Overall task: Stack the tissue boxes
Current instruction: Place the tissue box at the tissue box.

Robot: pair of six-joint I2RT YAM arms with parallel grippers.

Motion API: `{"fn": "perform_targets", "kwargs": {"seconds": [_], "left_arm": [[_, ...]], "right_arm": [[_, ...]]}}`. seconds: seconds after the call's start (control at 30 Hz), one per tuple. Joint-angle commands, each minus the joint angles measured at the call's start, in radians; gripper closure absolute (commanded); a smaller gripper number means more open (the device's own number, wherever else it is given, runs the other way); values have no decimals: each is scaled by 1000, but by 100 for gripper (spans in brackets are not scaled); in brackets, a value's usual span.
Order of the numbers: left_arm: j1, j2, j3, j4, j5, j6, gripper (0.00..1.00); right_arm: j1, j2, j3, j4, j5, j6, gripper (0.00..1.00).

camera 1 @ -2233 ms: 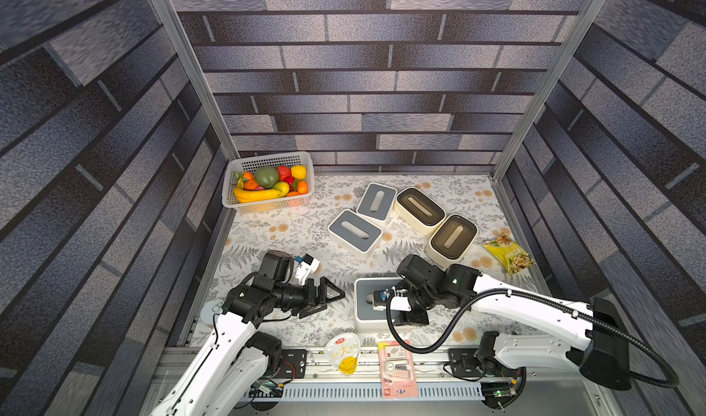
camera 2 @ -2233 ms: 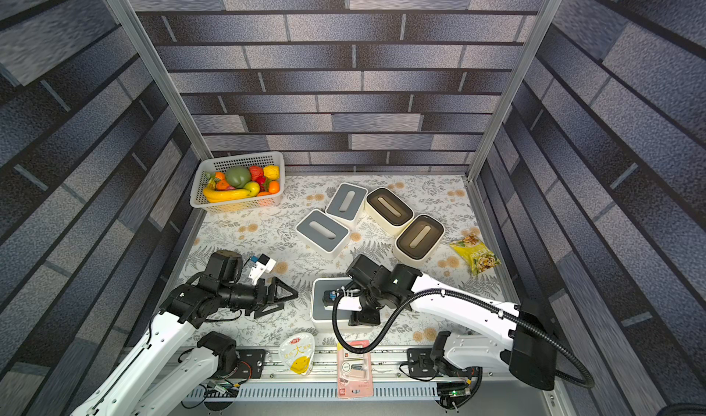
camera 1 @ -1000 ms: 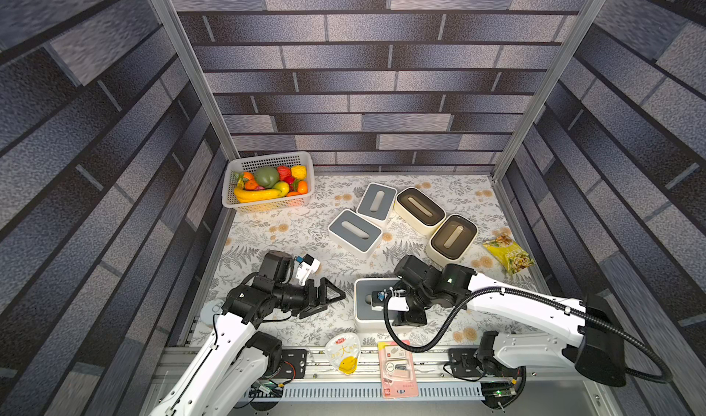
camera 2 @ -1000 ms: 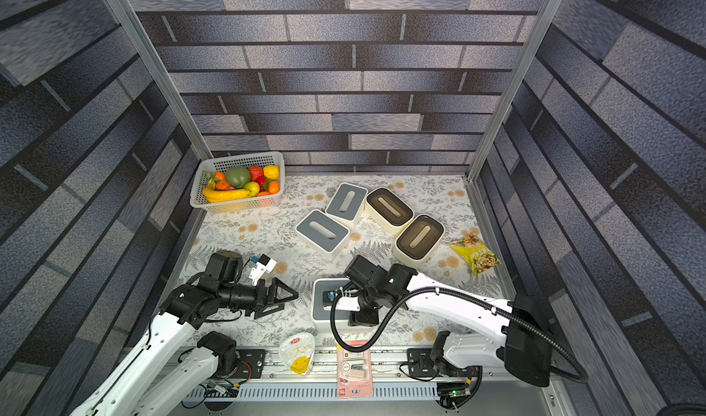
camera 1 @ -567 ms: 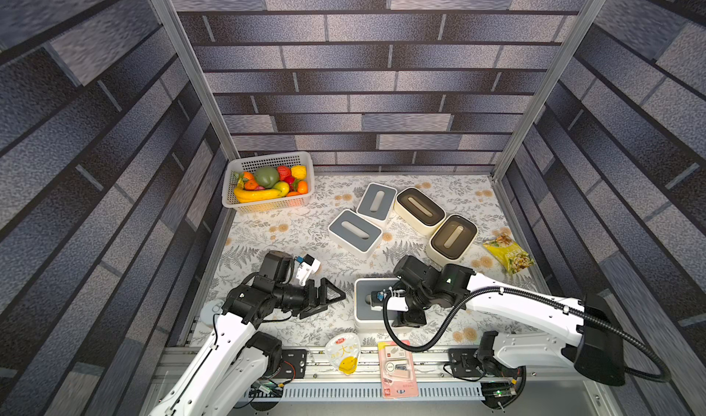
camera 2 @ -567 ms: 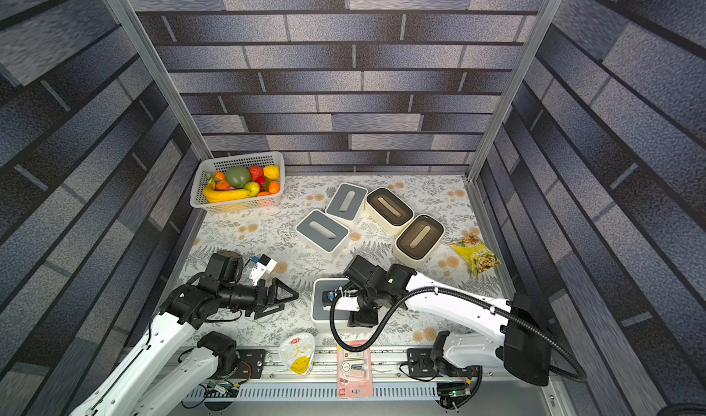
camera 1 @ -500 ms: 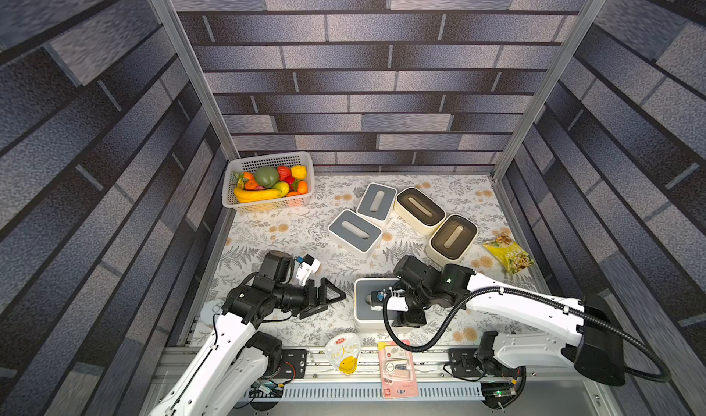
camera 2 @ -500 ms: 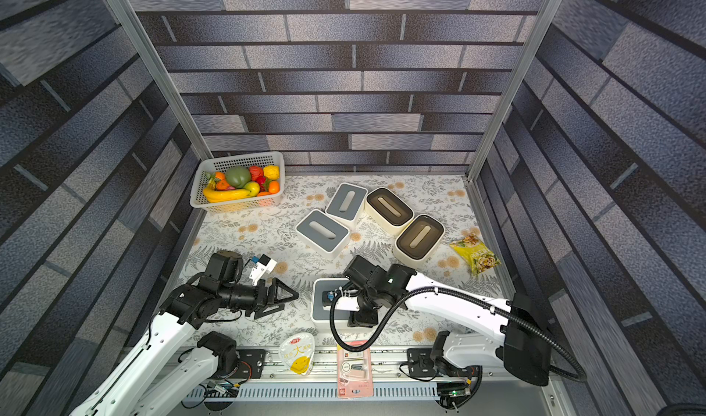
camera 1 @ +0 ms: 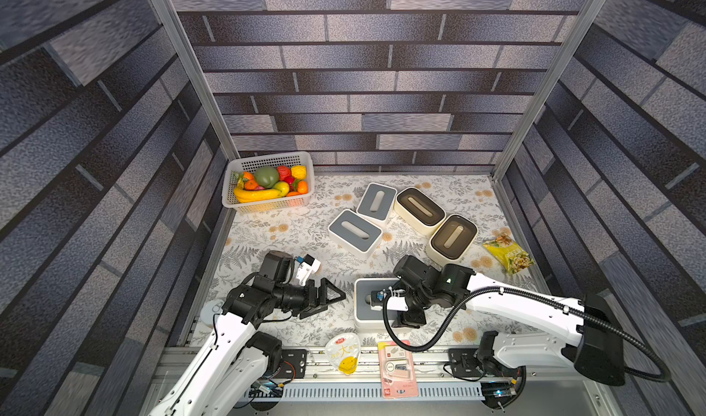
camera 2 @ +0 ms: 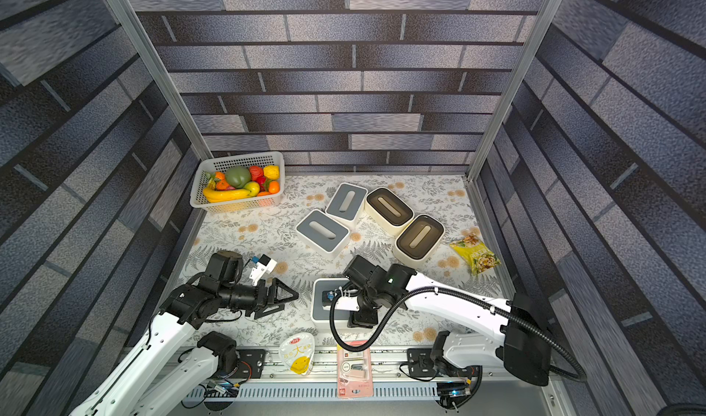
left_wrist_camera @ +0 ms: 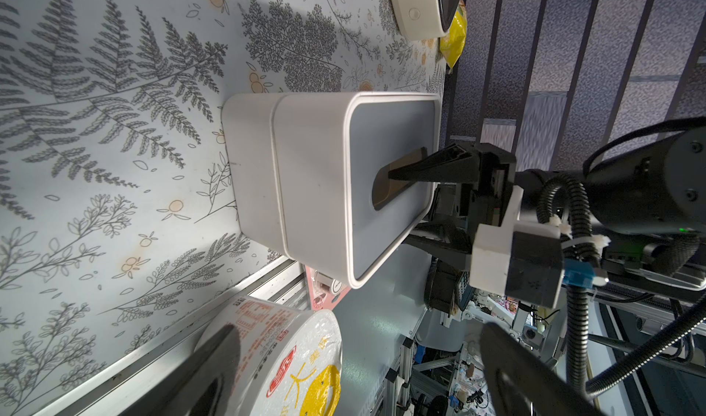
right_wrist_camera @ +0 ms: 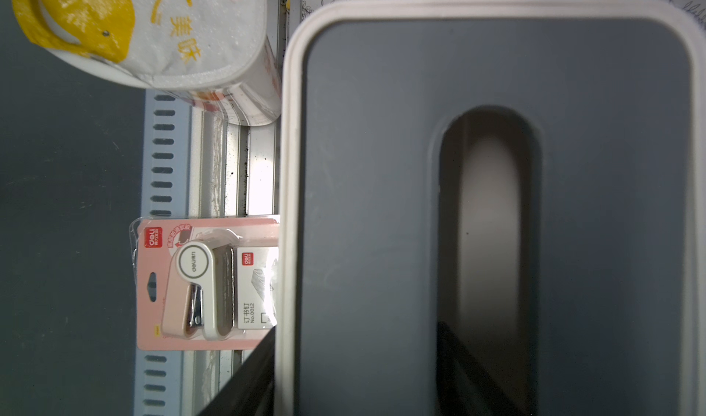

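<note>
The right gripper (left_wrist_camera: 399, 206) points down onto a white tissue box (left_wrist_camera: 313, 188) with a slate-grey lid. This box sits squarely on a second white box (left_wrist_camera: 252, 173) (its own lid is hidden) near the front edge of the fern-printed table mat (camera 1: 275, 238). One black finger (right_wrist_camera: 470, 372) dips into the lid's oval slot. The other finger (right_wrist_camera: 248, 387) lies outside the long wall, so the jaws straddle that side of the box. Whether they pinch it or stand just clear cannot be told. The right arm (camera 1: 527, 307) reaches in low from the front right, its wrist bent down over the stack.

The left gripper (camera 1: 332, 299) is spread wide and empty, aimed sideways at the stack and near it. The left arm (camera 1: 229, 334) rises from the front left with its forearm about level.

Farther back, well apart from the stack, lie four more tissue boxes. Two are grey-lidded ones (camera 1: 355, 234) (camera 1: 376, 202), and two are rounded cream ones (camera 1: 419, 210) (camera 1: 452, 237) with dark brown lids.

A white fruit basket (camera 1: 267, 207) stands in the far left corner, and a yellow snack bag (camera 1: 508, 255) lies by the right wall. A sealed cup (camera 1: 344, 355) with a smiling face and a pink stapler pack (camera 1: 397, 370) lie on the front rail.
</note>
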Motion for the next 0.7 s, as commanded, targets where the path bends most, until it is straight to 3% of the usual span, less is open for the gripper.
{"fn": "perform_targets", "kwargs": {"seconds": [0.0,0.67], "left_arm": [[-5,-13,-7,-5,-4,0,0],[-12,-19,-8,-2,-14,-3,0]], "right_arm": [[12,-7,8,2,2,9,37],[12,-41,-4,29,28,15,31]]}}
